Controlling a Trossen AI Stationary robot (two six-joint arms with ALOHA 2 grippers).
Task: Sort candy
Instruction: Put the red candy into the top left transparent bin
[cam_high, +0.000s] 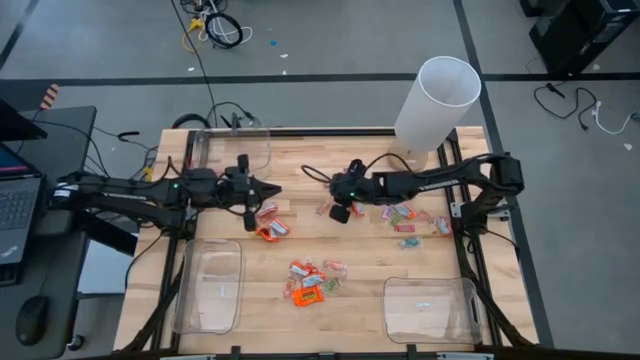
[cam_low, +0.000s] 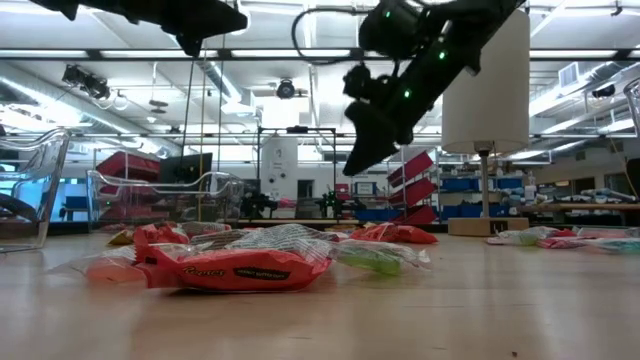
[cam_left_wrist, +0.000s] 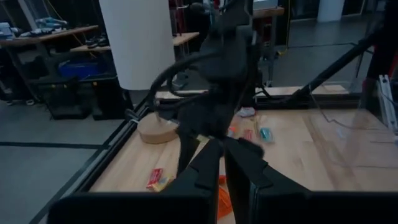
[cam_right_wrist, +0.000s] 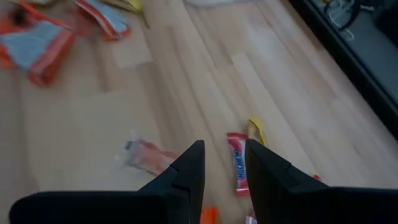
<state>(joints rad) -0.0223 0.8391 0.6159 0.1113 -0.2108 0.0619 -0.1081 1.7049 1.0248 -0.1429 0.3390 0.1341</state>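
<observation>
On the table (cam_high: 300, 235), three clear bins (cam_high: 210, 285).

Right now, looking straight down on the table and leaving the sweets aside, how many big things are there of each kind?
Clear plastic bins: 3
Robot arms: 2
White tube: 1
Total: 6
</observation>
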